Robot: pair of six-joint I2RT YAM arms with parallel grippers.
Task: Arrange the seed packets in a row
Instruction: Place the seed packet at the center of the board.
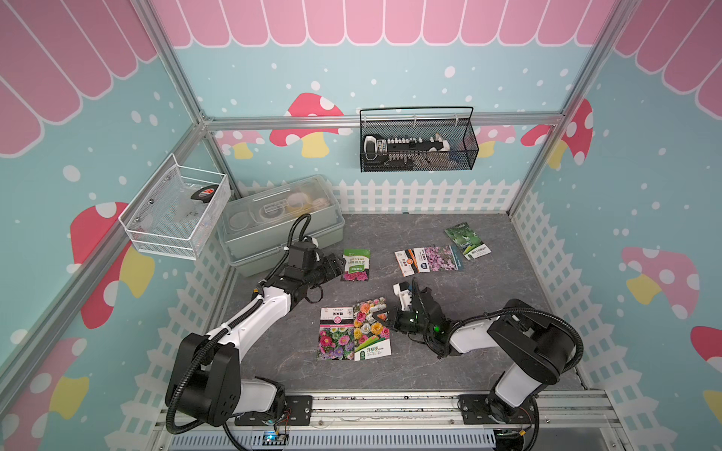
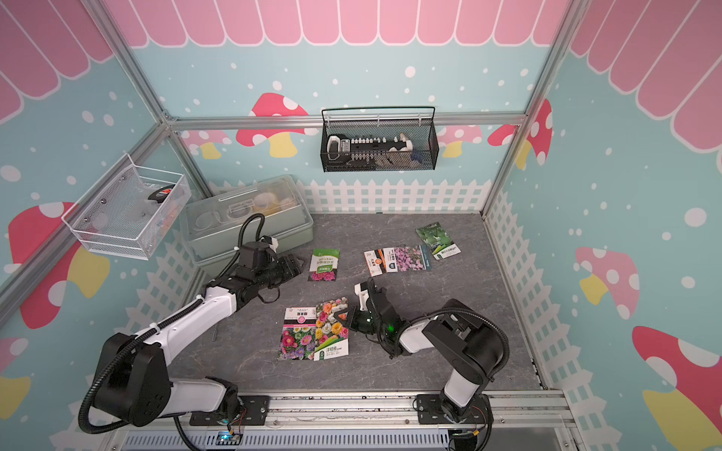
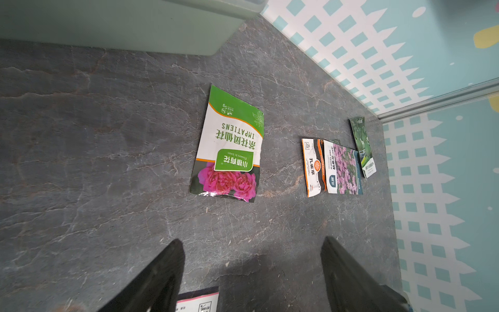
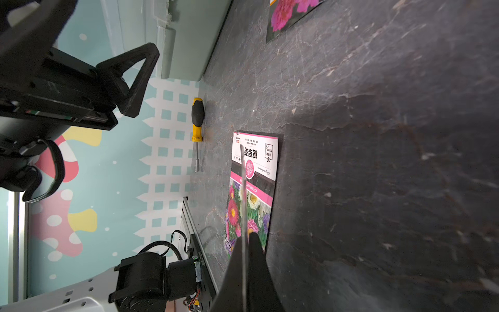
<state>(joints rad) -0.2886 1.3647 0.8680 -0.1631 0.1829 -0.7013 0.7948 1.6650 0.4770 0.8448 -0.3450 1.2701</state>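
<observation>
Six glossy seed packets lie on your grey marbled desk (image 1: 461, 351), not yet in one row. Far side, L to R in both top views:
- The impatiens packet (image 1: 356, 265) (green top, white band, magenta blooms) lies by itself.
- The orange-and-white packet (image 1: 406, 262) has the pink-blossom packet (image 1: 439, 257) overlapping its edge.
- The green gourd packet (image 1: 467, 241) is tilted, just beside that one's corner.

Near side, the chrysanthemum packet (image 1: 336, 332) (pink band, mixed blooms) lies flat. The multicolour rose packet (image 1: 372, 328) meets its right edge.

Your right hand (image 4: 244, 240) is pinched on the multicolour rose packet's edge. The wrist view shows it edge-on between the fingers, prob. raised a little on that side. Your left hand (image 3: 253, 270) is spread wide, holding nothing, just beside the impatiens packet.

Around:
- A pale green lidded box (image 1: 281, 222) sits at the far-left corner.
- A yellow-handled screwdriver (image 4: 197, 121) lies by the left fence wall.
- A black mesh basket (image 1: 418, 144) and a white mesh basket (image 1: 176, 214) hang on the walls.
</observation>
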